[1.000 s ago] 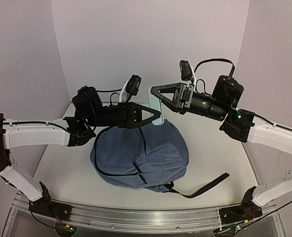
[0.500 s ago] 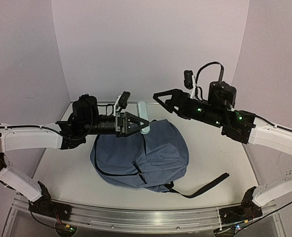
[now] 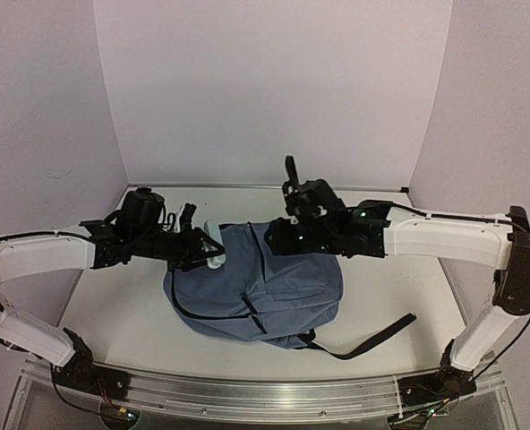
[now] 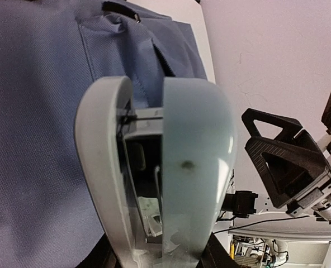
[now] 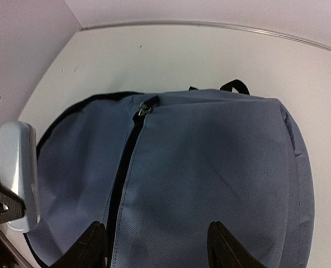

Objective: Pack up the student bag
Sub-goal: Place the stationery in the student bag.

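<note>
The student bag (image 3: pixel 274 287) lies flat in the middle of the table (image 3: pixel 399 269), centre frame in the top view, slate-blue with its zip pocket facing up.

At the left of that view, the left gripper (image 3: pixel 200 251) reaches in low over the bag's upper-left edge. Its jaws are clamped on what looks like a pale blue stapler (image 3: pixel 216 253), which hangs just above the fabric. The left wrist view shows the stapler's two pale shells filling the frame with blue cloth behind them.

Further right, the right gripper (image 3: pixel 281 244) hovers over the top of the bag with its jaws spread wide and nothing between them. Its own camera looks down on a dark zip line and a metal zip pull (image 5: pixel 145 109). Whether the main compartment gapes enough to take the stapler cannot be told.

At lower right a black strap (image 3: pixel 372 336) trails loose across the table.

The step in hand appears to be loading the stapler. The next move probably calls for the right gripper to pinch and lift the fabric beside the zip. The left could then lower the stapler into the opening and let go.
</note>
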